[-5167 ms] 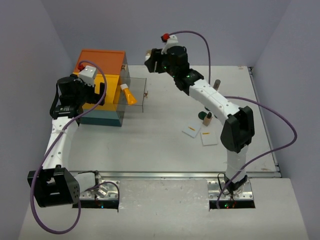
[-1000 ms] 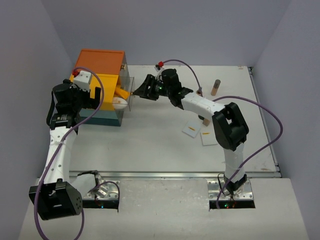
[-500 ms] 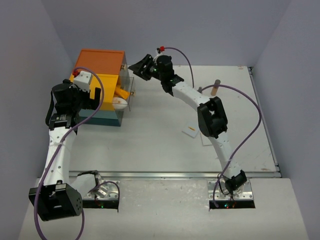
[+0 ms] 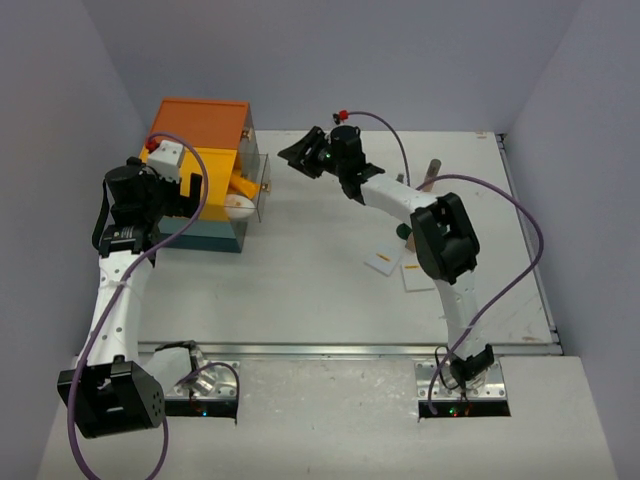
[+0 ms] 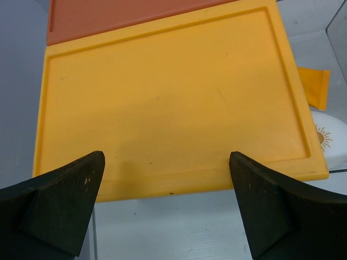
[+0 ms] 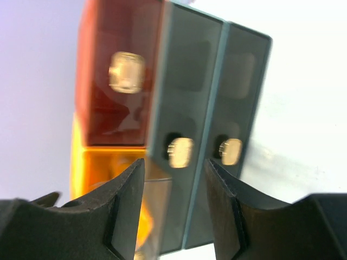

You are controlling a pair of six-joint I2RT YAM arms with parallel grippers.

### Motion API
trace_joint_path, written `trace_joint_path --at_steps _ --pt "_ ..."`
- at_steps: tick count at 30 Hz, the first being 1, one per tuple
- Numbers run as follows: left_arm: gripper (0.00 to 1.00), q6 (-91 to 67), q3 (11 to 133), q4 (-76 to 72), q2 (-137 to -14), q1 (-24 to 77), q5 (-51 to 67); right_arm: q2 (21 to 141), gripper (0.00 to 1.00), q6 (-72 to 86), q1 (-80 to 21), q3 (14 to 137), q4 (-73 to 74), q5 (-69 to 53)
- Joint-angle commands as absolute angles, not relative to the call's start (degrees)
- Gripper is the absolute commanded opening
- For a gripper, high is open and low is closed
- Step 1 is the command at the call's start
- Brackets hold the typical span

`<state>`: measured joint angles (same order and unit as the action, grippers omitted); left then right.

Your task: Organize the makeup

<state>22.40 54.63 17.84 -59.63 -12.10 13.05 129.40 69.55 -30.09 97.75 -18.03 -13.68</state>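
First, check the right gripper. Its jaws stand partly apart with nothing between them; through the gap you see only smoky drawer fronts. It hangs in the air just off the drawer box, not yet lined up with the small knob on the pulled-out clear drawer. That position suggests the knob or drawer front is the next contact point, most likely to push the drawer home. Treat this as a judgement, not a certainty.

Next, check the left gripper. Its fingers are spread fully wide and carry nothing. It hovers over the flat top of the yellow tier, apart from the surface as far as you can tell. Placed there, it could press down and keep the light box from sliding when the drawer is pushed.

Inside the open drawer you find the orange tube and the white round puff, lying just beside each other. Sorting is therefore under way but not finished.

The remaining makeup lies well apart from the box on the table:
- two white packets, near each other;
- a dark green disc, partly hidden by the right arm;
- a tan bottle, upright near the far edge.
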Motion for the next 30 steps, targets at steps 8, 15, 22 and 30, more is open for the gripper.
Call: trace_joint_path --at_steps 8,15,22,30 --pt "1.00 20.8 57.9 19.1 -59.2 -12.6 15.2 120.6 0.41 70.5 -30.8 89.0 -27.3 -19.7" --pt "1.00 20.7 58.8 19.7 -58.4 -12.6 14.9 125.4 0.38 68.8 -35.4 95.7 -23.8 -19.7" --pt "1.00 21.5 57.9 19.6 -58.3 -12.6 13.6 131.6 0.38 68.8 -38.2 106.2 -21.0 -19.1" --pt "1.00 21.8 57.5 18.7 -59.1 -12.6 13.7 138.6 0.38 70.9 -39.0 114.1 -19.3 -18.0"
